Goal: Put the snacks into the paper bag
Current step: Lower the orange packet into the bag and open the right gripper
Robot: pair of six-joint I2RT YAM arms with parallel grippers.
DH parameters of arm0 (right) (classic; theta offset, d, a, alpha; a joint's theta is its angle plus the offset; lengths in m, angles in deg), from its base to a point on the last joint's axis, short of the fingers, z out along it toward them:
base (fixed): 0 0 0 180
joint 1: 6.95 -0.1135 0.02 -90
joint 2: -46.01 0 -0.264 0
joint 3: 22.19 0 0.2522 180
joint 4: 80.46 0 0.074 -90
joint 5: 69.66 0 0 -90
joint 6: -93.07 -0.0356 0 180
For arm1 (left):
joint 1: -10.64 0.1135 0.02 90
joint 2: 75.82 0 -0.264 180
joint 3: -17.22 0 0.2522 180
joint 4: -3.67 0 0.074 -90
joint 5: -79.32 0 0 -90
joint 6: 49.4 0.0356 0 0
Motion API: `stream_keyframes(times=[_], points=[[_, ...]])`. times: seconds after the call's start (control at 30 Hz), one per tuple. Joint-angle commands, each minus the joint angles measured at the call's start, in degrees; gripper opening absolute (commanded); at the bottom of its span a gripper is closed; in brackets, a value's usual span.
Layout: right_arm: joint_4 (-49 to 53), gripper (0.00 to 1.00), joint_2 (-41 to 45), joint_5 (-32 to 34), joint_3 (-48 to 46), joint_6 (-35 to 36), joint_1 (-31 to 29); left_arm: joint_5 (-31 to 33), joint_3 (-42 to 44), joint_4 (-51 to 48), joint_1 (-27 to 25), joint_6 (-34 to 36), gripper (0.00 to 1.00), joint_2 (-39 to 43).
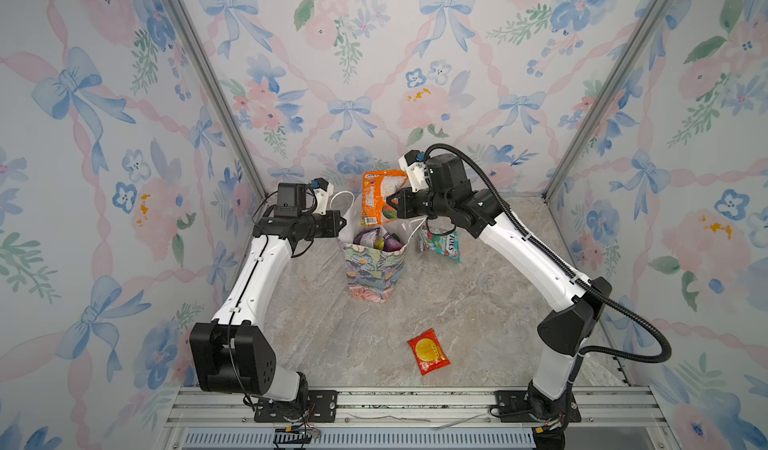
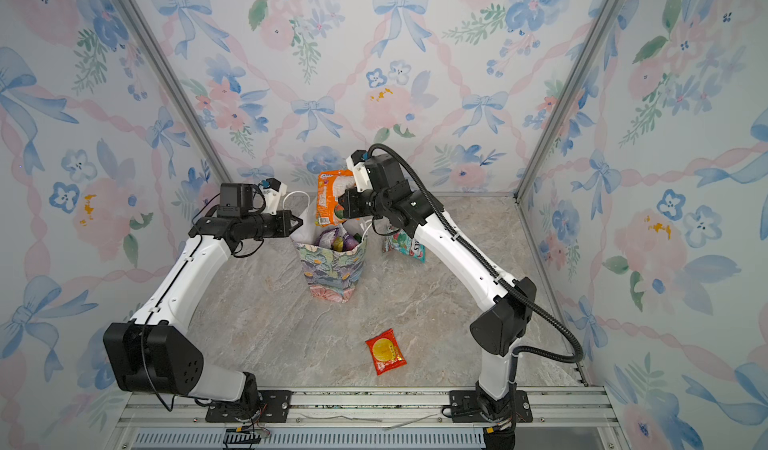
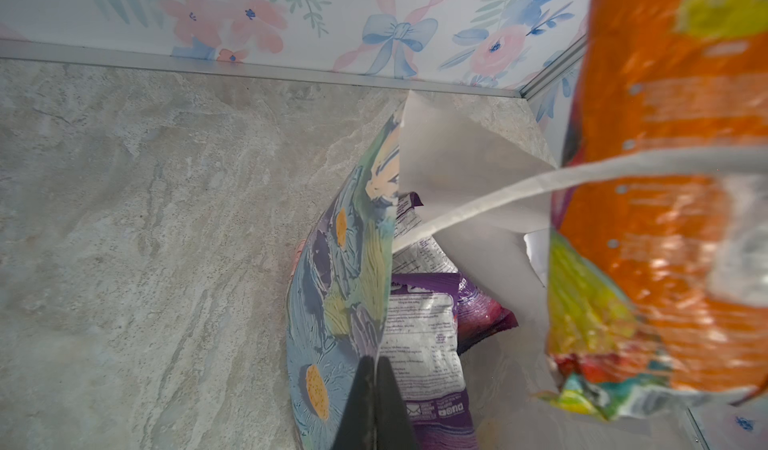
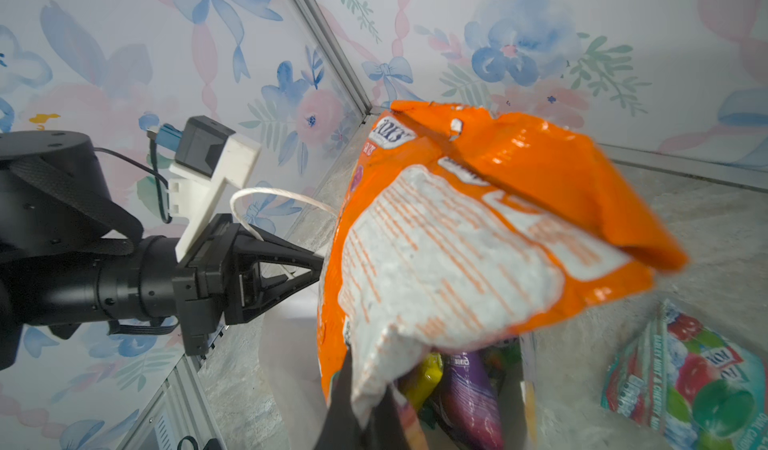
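"Top views both show a red packet (image 1: 428,351) lying flat on the counter (image 1: 316,344), closest to the front," said Mia. "Why is it there?"

"Nobody has picked it up yet, I think. It sits alone, well apart from the bag, so it waits for its turn."

"Next back stands the paper bag (image 1: 374,273), upright in the middle. Why does the left gripper (image 1: 344,222) touch it?"

"Its jaws are pinched tight on the bag's top edge; the left wrist view shows that. I think the pinch pulls the mouth wide and steadies the bag so it does not tip. A purple packet (image 3: 436,431) and a few others are inside already."

"And the white cord handle (image 4: 266,196)?"

"It loops right by those jaws. I cannot tell if it is caught in them, because that spot is hard to see."

"What is up in the air over the bag?"

"The orange packet (image 1: 380,196). The right gripper (image 1: 392,203) has its jaws clamped on one edge of it, so it hangs above the open mouth. I guess it goes in next. It may need tipping so it slides down and does not snag on the rim."

"And farthest back?"

"A teal packet (image 1: 440,244) lies on the counter just beside the bag, on the right arm's side. That one and the red one are left outside."
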Motion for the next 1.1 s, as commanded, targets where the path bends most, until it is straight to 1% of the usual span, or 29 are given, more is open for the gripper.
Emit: stream_keyframes(times=[0.0,0.47,0.93,0.97,1.0,1.03,1.07], points=[[-3.3,0.0,2.3,1.4,-2.7,-0.5,-0.9,0.3,1.5,-1.7,-0.2,1.1,0.0,0.4],[-8.6,0.0,6.1,0.8,-13.5,-5.2,-3.5,0.4,1.5,-1.7,-0.2,1.0,0.0,0.5],[-12.2,0.0,6.2,0.2,-17.9,-8.8,-4.9,0.4,1.5,-1.7,-0.2,1.2,0.0,0.9],[-12.2,0.01,6.1,0.4,-17.9,-8.9,-4.8,0.4,1.5,-1.7,-0.2,1.2,0.0,0.9],[-12.2,0.06,6.0,0.5,-17.8,-8.9,-4.8,0.4,1.5,-1.7,-0.2,1.2,0.0,0.9],[-11.9,0.13,5.9,0.6,-17.6,-9.0,-4.8,0.4,1.5,-1.7,-0.2,1.1,0.0,0.9],[-11.5,0.26,5.8,0.8,-17.4,-9.0,-4.7,0.4,1.5,-1.7,-0.2,1.2,0.0,0.9]])
